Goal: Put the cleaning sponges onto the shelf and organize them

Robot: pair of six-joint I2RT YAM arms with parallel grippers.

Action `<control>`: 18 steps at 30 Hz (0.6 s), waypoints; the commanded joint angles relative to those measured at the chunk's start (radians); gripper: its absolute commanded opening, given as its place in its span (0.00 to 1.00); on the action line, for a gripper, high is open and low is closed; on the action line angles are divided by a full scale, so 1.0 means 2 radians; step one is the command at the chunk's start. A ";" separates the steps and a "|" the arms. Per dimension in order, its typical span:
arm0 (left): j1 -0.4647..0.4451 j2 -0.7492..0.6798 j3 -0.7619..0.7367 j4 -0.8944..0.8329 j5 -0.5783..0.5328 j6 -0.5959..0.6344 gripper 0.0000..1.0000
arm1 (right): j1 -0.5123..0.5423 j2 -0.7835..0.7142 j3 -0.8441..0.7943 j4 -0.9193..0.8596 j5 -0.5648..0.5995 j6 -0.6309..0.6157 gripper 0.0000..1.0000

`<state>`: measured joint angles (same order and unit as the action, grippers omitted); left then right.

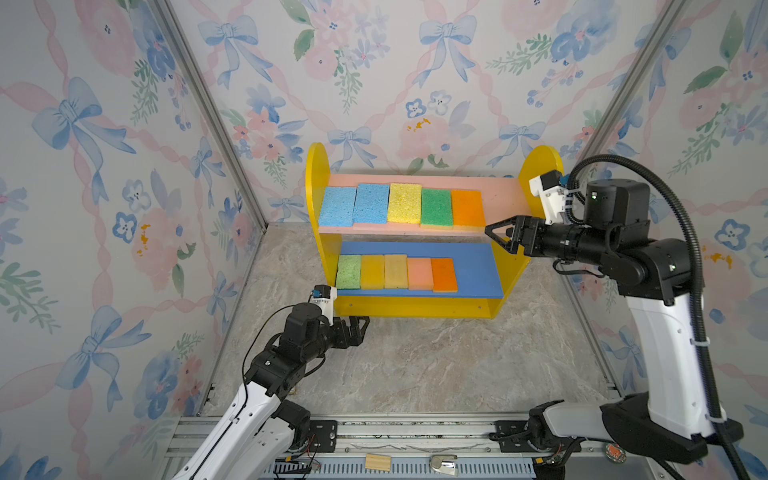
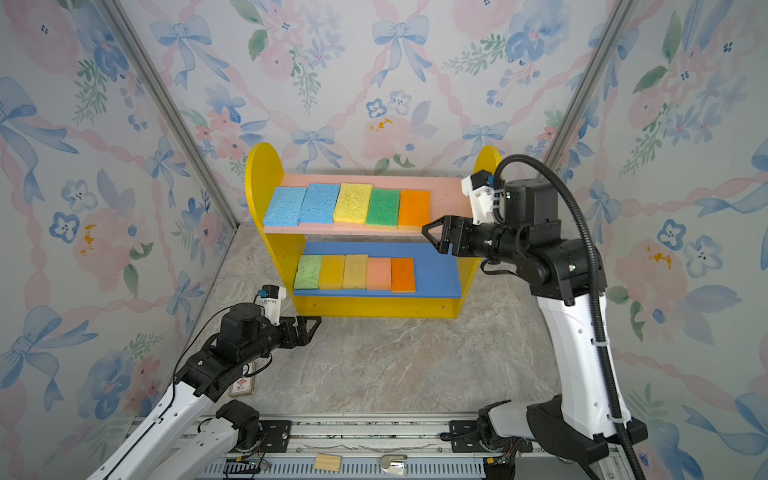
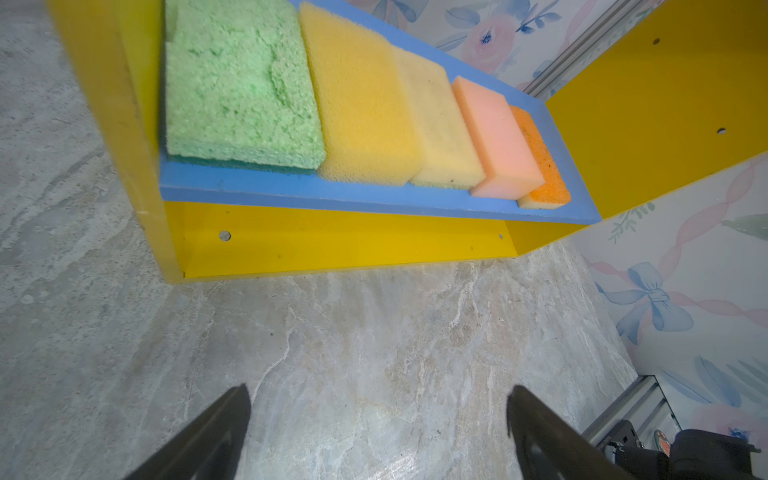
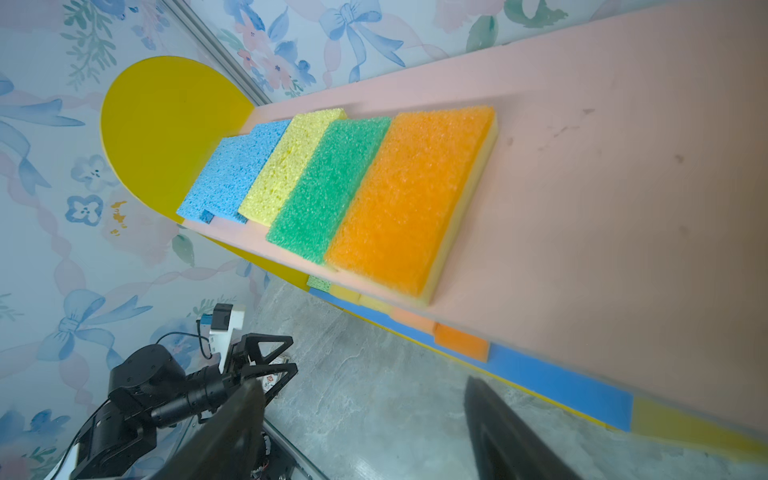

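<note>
My left gripper [image 1: 360,328] and right gripper [image 1: 498,239] both gape empty, and I fear the right clipping the upper orange sponge [image 1: 467,208] off the shelf [image 1: 503,194].

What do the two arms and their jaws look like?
Both arms, left arm and right arm, have white lower links, black joints and black triangular open-frame jaws. Each wrist carries a white camera mount with a blue connector. A black corrugated conduit loops along the right one; a thin black cable runs along the left.
</note>
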<state>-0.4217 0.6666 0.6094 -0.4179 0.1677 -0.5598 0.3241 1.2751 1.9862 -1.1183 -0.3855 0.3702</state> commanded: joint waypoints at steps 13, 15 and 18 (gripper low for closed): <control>0.003 -0.009 -0.007 -0.004 -0.034 -0.002 0.98 | -0.011 -0.253 -0.354 -0.014 0.127 -0.015 0.97; 0.003 -0.012 -0.008 -0.004 -0.046 -0.006 0.98 | -0.021 -0.267 -0.369 -0.015 0.152 -0.028 0.97; 0.003 -0.016 -0.009 -0.008 -0.073 -0.014 0.98 | -0.033 -0.285 -0.395 -0.005 0.198 -0.039 0.97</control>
<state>-0.4217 0.6510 0.6041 -0.4183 0.0879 -0.5697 0.2794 0.7334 1.2263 -1.1267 -0.1177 0.3355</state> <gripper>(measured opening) 0.979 0.969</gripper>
